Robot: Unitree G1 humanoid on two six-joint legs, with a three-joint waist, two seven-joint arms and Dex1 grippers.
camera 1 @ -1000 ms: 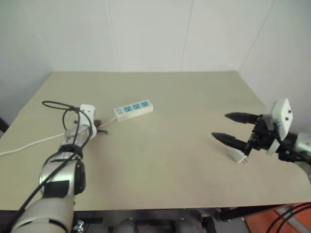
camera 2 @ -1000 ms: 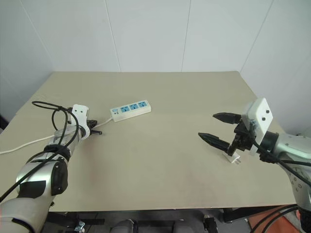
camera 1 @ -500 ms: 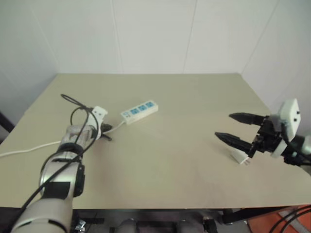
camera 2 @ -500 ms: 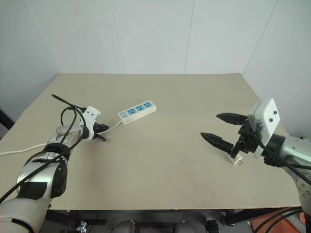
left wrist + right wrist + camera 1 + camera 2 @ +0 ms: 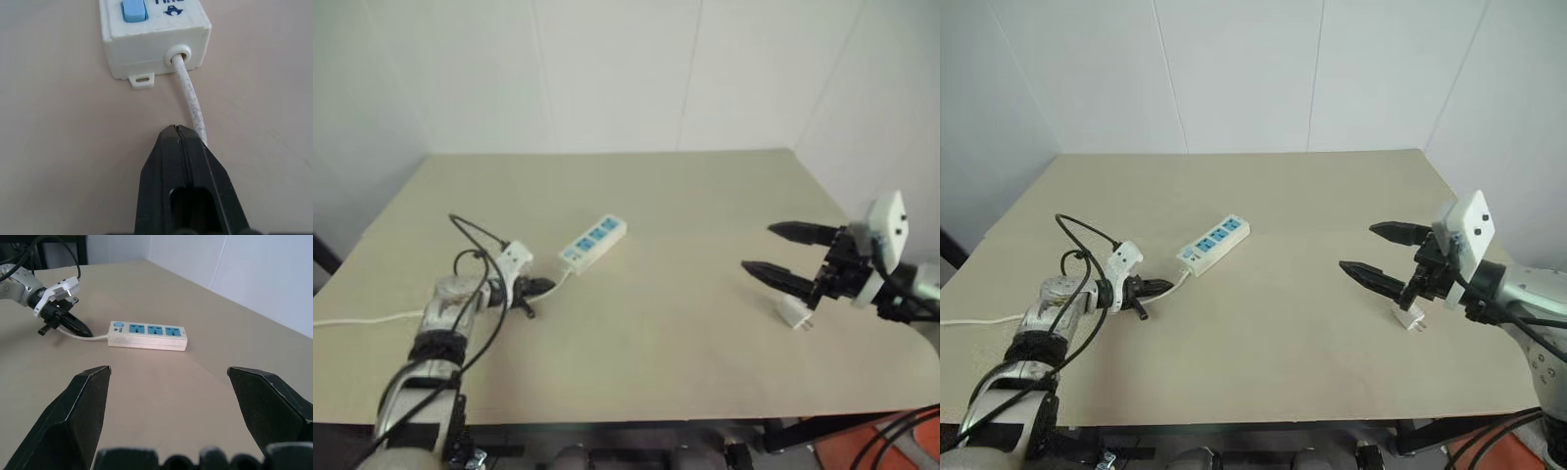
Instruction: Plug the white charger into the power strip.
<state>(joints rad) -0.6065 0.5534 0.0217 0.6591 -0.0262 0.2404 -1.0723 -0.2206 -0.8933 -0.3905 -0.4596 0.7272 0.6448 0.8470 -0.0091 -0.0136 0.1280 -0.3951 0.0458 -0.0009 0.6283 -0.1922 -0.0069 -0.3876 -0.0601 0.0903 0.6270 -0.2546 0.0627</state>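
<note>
Left claw (image 5: 1157, 287) clenched on the cord (image 5: 191, 105), pulled back; power strip (image 5: 1213, 244) swung round. Right claw (image 5: 1371, 249) wide open, unmoved above charger (image 5: 1408, 318).

We see a white power strip (image 5: 1213, 244) with three blue socket faces and a blue switch, trailing a white cord (image 5: 191, 103) over the plain beige table (image 5: 1263, 323). The small charger (image 5: 1408, 318) is white, and both grippers (image 5: 1374, 250) (image 5: 1154, 288) have black fingers on white housings.
</note>
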